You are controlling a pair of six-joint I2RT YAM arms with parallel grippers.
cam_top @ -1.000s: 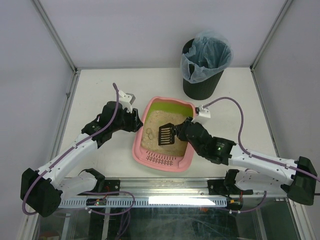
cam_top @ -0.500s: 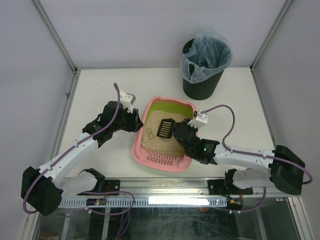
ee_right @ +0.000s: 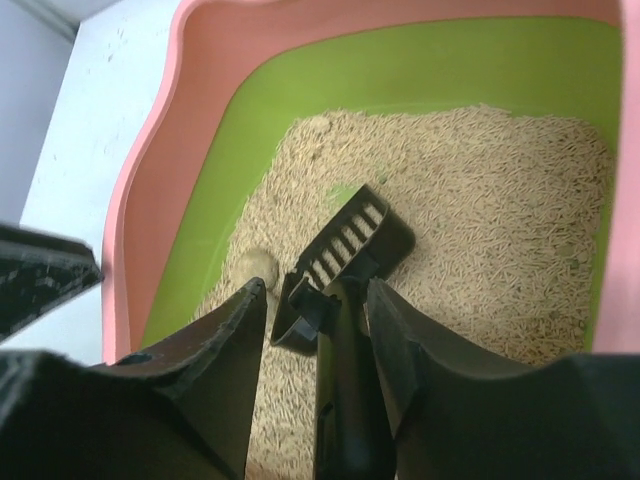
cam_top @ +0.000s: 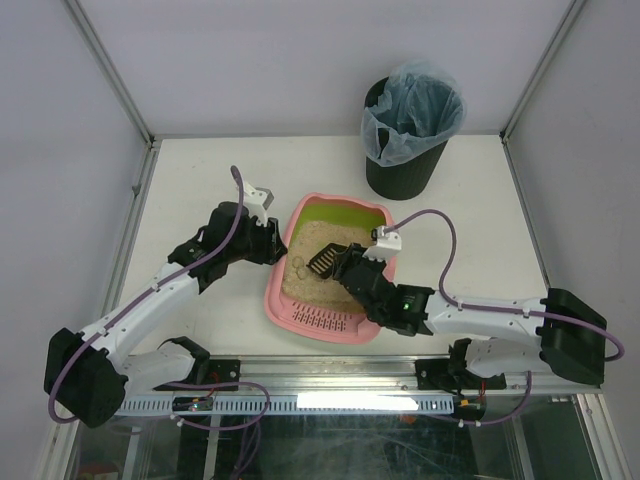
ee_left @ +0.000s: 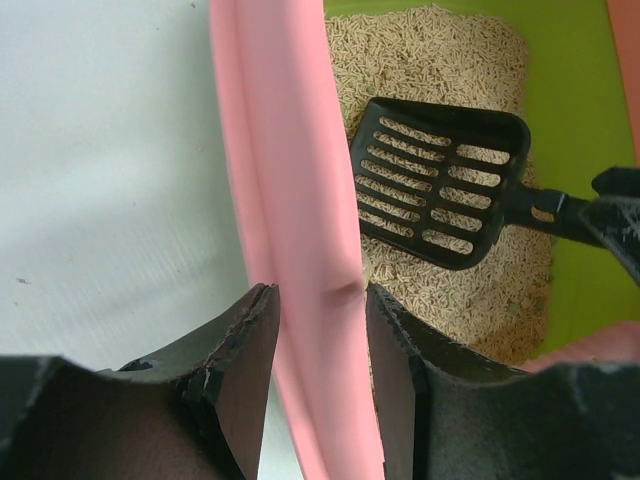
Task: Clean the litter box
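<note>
Litter box [cam_top: 276,292] sits mid-table [cam_top: 190,170], between the arms. L gripper [ee_left: 318,300] – jaws clamped on its pink left rim. R gripper [ee_right: 315,295] – jaws opening around the scoop [ee_right: 352,243] handle, scoop head tilted onto the litter, next to a pale clump [ee_right: 256,266].

text: none legible | labels: none | numbers: none

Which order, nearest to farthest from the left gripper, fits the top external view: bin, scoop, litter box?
1. litter box: its left rim sits inside the left gripper.
2. scoop: inside the tray, near its middle.
3. bin: far right, beyond the tray.
</note>
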